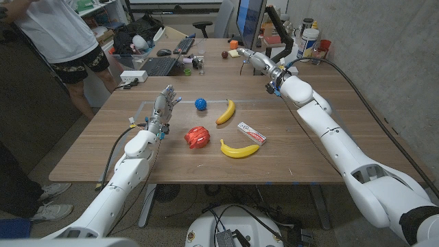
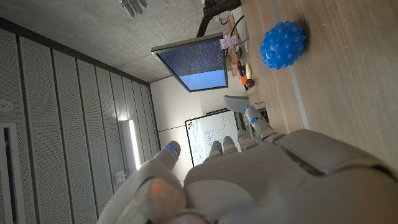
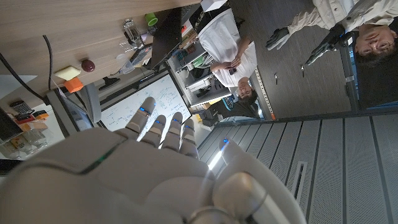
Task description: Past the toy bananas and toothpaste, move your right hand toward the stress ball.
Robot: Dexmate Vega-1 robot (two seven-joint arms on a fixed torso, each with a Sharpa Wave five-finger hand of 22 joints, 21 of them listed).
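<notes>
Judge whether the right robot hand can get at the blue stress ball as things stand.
Probably yes: the right robot hand is raised beyond the bananas and toothpaste, with bare table between it and the stress ball.

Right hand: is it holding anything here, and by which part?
Nothing is held. The right hand is raised at the far side of the table, fingers apart, well away from the blue stress ball. The left hand is empty too.

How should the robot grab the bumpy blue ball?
Probably from straight above, fingers wrapping around the round middle of the stress ball. It is a ball, so no side grips better than another, and it sits alone on the table with open space around it. The banana lies apart, to its right.
</notes>
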